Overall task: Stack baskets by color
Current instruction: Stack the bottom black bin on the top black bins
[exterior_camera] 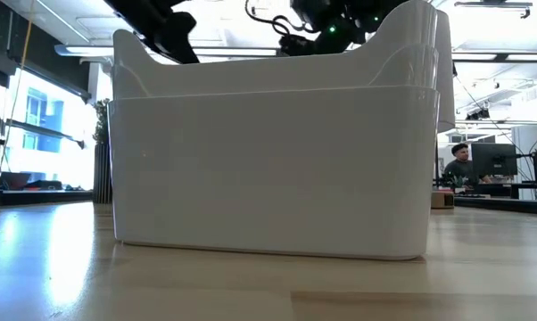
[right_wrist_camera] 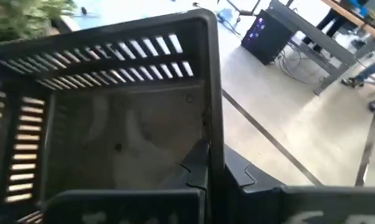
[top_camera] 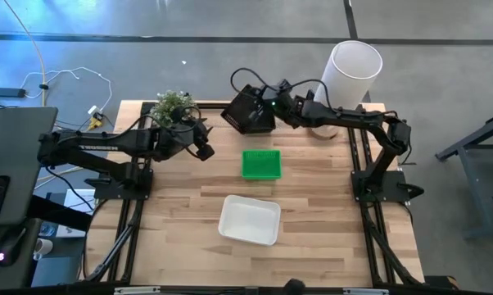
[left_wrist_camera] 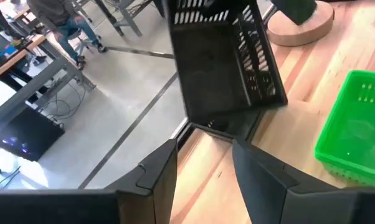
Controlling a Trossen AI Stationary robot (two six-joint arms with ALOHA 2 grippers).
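Overhead, top centre: right gripper clamps a tilted black basket; left gripper, centre-left, is part open, holding nothing.

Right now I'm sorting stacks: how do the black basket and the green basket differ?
The black basket is tilted and held in the right gripper at the table's far edge; the green basket sits flat mid-table, untouched. Black is dark and looks bigger from above; green is bright. Both have slotted sides.

overhead looks straight down; low view sits against the white basket; both wrists share the black basket.
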